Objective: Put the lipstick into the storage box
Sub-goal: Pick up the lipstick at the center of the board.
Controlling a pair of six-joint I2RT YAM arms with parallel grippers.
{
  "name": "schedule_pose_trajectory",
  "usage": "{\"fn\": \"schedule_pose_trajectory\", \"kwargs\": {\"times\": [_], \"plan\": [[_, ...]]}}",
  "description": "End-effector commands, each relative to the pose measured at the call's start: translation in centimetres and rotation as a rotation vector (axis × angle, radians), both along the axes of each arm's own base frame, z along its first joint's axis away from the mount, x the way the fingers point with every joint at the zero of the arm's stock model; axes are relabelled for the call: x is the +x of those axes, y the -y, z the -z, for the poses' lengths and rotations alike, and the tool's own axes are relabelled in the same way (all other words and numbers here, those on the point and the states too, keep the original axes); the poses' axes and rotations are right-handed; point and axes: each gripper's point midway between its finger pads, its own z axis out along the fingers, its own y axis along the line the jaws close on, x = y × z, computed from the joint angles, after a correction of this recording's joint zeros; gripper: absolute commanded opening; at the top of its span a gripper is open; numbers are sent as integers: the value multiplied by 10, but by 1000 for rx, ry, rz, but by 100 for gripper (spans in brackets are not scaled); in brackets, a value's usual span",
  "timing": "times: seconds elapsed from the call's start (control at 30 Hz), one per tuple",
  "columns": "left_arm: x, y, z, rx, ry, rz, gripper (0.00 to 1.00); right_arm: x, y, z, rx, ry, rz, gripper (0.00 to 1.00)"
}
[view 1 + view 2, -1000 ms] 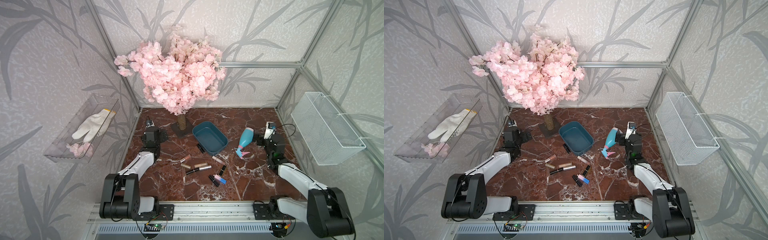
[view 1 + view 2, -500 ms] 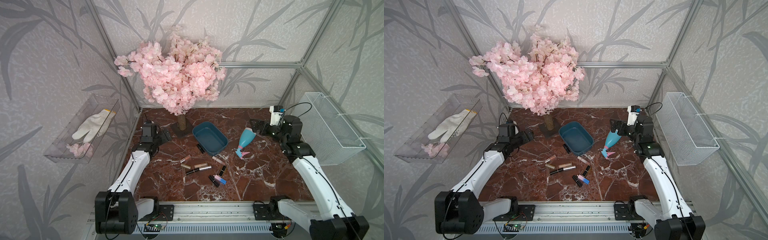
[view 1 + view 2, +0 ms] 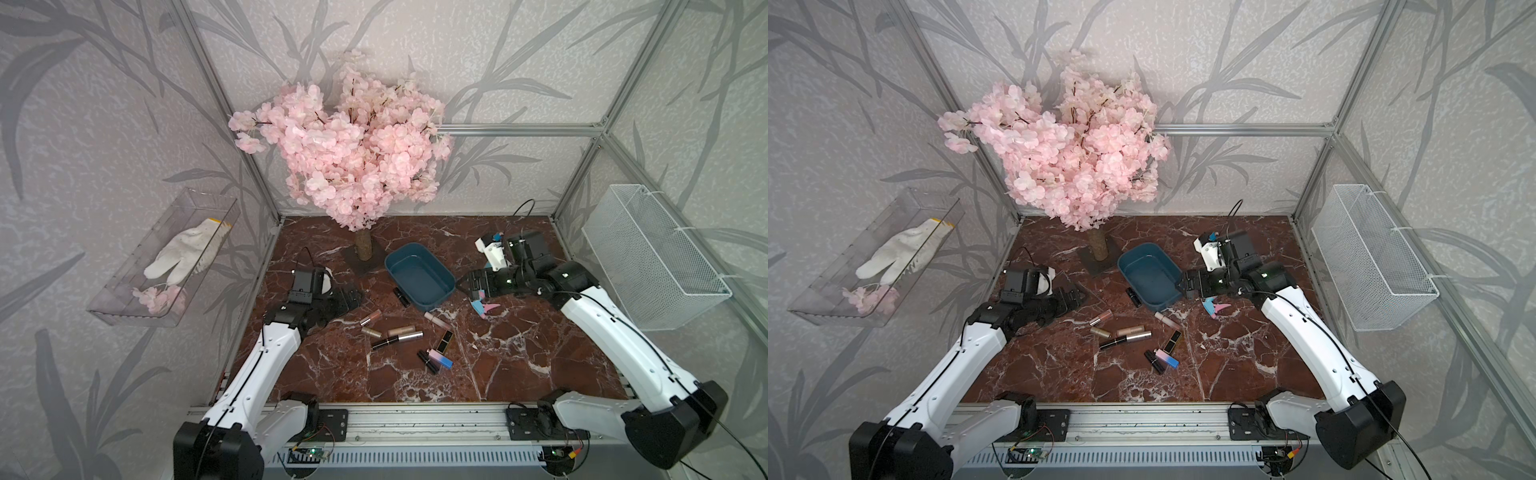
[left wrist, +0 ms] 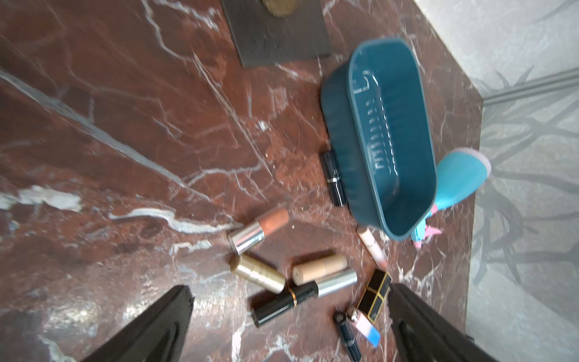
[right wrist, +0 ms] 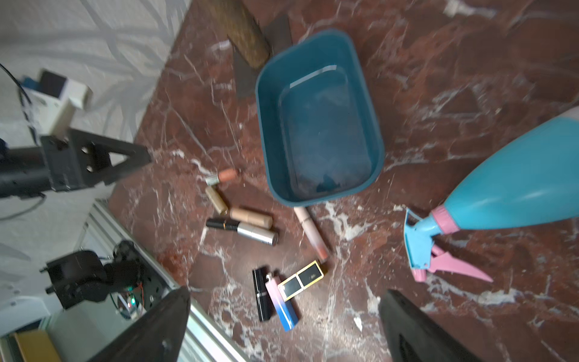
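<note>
The left gripper [image 3: 347,296] and the right gripper [image 3: 468,284] are being held wide open, with nothing being gripped by either. The lipsticks [image 3: 397,339] are lying loose near the table's middle, on the front-edge side of the empty storage box [image 3: 419,278]. One black tube [image 3: 401,297] is lying just beside its wall. With the tubes crowded together, two could be pinched at once, or one sent rolling. The spray bottle [image 5: 517,194] close by the right gripper could be knocked.

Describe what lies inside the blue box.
Nothing: the box shows a bare floor in the right wrist view, none of it covered. The lipsticks lie outside, on the table.
</note>
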Motion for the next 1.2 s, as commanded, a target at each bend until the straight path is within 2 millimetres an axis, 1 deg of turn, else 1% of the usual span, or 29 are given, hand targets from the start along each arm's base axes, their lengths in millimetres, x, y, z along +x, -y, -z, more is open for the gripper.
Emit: {"fn": "schedule_pose_trajectory", "kwargs": {"times": [0.0, 0.13, 0.27, 0.47, 0.57, 0.7, 0.8, 0.93, 1.03, 1.1, 1.17], "plan": [[-15, 15, 0, -27, -18, 64, 100, -29, 4, 26, -177, -67, -92, 100], [-19, 20, -3, -26, 0, 92, 100, -42, -9, 42, -225, -88, -148, 100], [-21, 25, -5, -38, 15, 116, 100, -50, -19, 51, -237, -100, -182, 98], [-28, 42, -2, -29, 30, 187, 100, -59, -21, 66, -274, -134, -225, 97], [-32, 55, 3, -15, 42, 226, 100, -63, -21, 72, -288, -146, -238, 97], [-38, 74, 10, 44, 46, 296, 100, -68, -22, 82, -315, -161, -271, 96], [-36, 82, 12, 78, 55, 320, 100, -72, -26, 89, -332, -171, -312, 94], [-32, 84, 10, 92, 92, 328, 100, -78, -33, 104, -371, -204, -376, 90], [-31, 82, 9, 101, 115, 322, 100, -84, -33, 117, -424, -249, -419, 88], [-31, 79, 8, 111, 127, 314, 100, -84, -36, 125, -448, -248, -441, 86], [-30, 76, 6, 123, 145, 306, 100, -80, -41, 130, -466, -228, -454, 86]]}}
